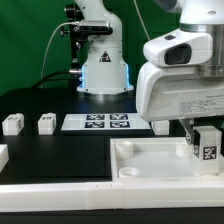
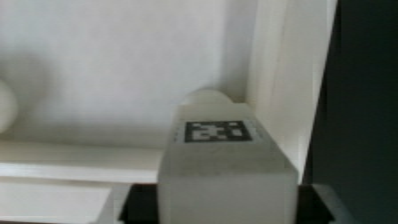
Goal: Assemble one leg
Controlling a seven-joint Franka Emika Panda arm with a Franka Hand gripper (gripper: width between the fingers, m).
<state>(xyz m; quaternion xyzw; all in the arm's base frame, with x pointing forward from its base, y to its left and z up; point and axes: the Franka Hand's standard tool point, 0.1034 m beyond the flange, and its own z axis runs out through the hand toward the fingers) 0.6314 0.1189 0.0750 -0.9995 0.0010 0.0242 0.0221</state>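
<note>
1. The gripper (image 1: pixel 207 140) hangs at the exterior view's right, its fingers clenched on a leg (image 1: pixel 208 150) — a small white block whose black-and-white tag faces the camera.
2. The held leg stands upright over the right-hand part of the large white tray-like part (image 1: pixel 150 160); whether it touches that part cannot be told.
3. In the wrist view the same leg (image 2: pixel 222 165) fills the middle, tag (image 2: pixel 217 131) visible, with a white wall (image 2: pixel 276 70) of the tray-like part just beside it and the black table (image 2: pixel 365 90) past the wall.
4. Two further legs — one (image 1: pixel 12 123) and another (image 1: pixel 46 123) — stand apart on the black table at the exterior view's left.
5. The marker board (image 1: pixel 98 122) lies flat between those legs and the arm.
</note>
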